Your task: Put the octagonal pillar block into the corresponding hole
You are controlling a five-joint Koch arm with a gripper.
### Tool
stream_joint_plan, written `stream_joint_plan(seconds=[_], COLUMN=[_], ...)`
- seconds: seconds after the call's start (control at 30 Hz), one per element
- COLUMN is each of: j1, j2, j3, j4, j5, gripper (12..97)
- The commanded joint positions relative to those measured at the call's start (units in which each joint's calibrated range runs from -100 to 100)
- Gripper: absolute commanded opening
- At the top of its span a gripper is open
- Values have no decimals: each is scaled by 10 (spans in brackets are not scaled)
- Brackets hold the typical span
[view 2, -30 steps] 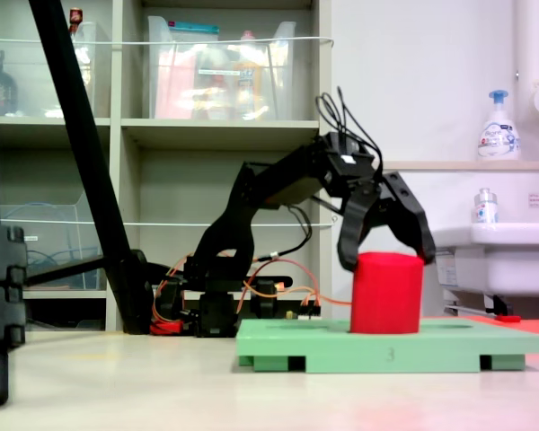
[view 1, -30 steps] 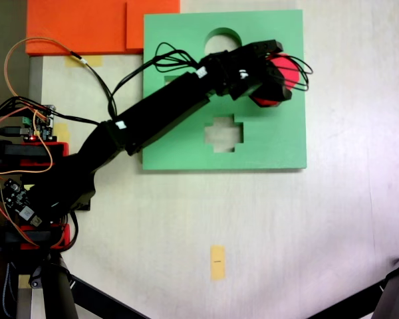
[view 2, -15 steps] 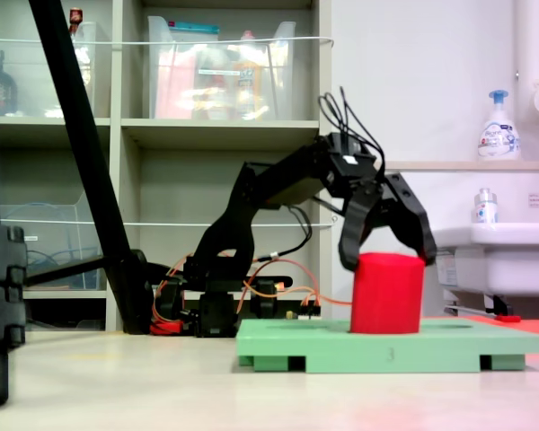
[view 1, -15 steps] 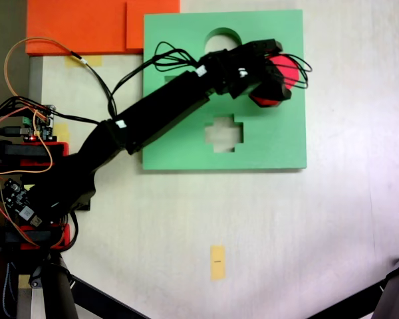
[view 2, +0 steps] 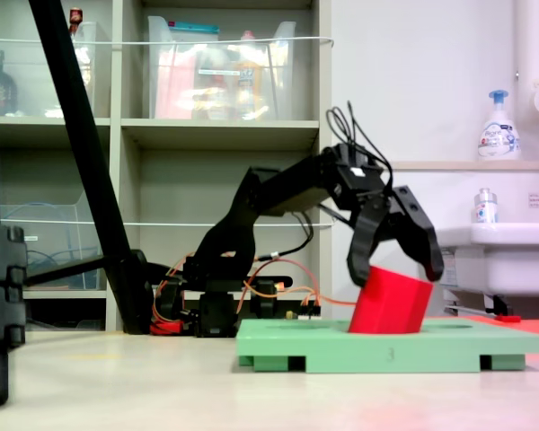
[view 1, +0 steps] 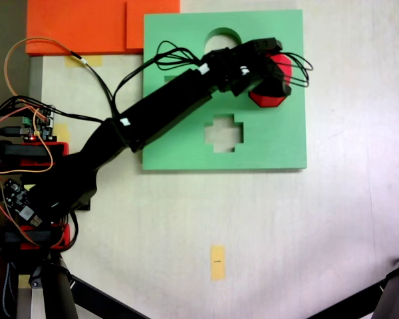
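Green foam board (view 2: 449,339): octagonal pillar block (view 2: 391,302) tilted, beneath pincer (view 2: 396,272), jaws spread, astride top.

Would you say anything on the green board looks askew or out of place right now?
Yes: the red block leans to one side on the green board instead of standing upright, as the side-on fixed view shows. The hand straddles its raised top, jaws spread.

The black arm (view 2: 278,193) is stretched toward three o'clock in a fixed view, its gripper (view 2: 395,269) pointed down toward six o'clock with jaws spread apart astride the octagonal pillar block (view 2: 391,303).
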Motion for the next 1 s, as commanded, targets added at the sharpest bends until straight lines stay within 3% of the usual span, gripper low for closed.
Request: stream_joint_plan(seconds=[0.0,0.4,0.63,0.97], j1=[13,25,25,17], j2=[3,-36,-185,-207], j3=[35,35,35,35], j4=[17,-148,-298,-266], j5=[7,9,15,15], gripper=[503,538,743,742])
